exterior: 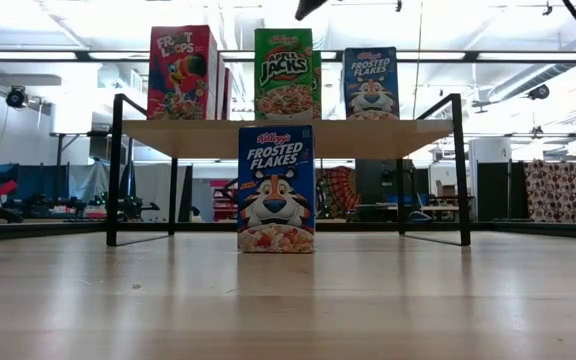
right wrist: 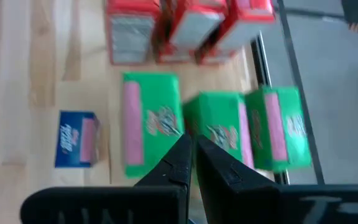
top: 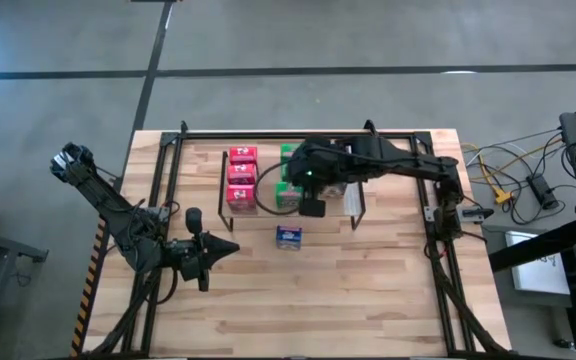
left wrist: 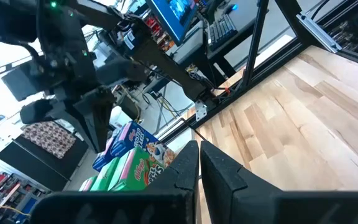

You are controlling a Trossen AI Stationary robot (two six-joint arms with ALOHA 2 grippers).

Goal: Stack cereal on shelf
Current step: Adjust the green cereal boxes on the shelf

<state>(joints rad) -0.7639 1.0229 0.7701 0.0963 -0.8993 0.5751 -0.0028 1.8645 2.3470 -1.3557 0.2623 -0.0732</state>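
Observation:
The shelf (top: 358, 212) stands at the table's far middle, a black wire frame with a wood top (exterior: 388, 138). On it, three red cereal boxes (right wrist: 185, 28) and three green ones (right wrist: 222, 127) stand in rows. Two blue boxes are also on the shelf. Another blue box (top: 289, 236) stands upright on the table in front of the shelf (exterior: 276, 188). My right gripper (right wrist: 191, 149) is shut and hovers above the green boxes (top: 311, 207), its tip clear of them in the low view (exterior: 308, 8). My left gripper (left wrist: 199, 152) is shut and waits near the table's left edge (top: 208, 250).
A bigger black frame (top: 158, 170) runs round the table's edges. My right arm (top: 398, 158) reaches over the shelf from the right and hides its right part. Bare wood (top: 348, 300) lies on the table's near half. Cables and equipment (top: 528, 185) sit beyond the right edge.

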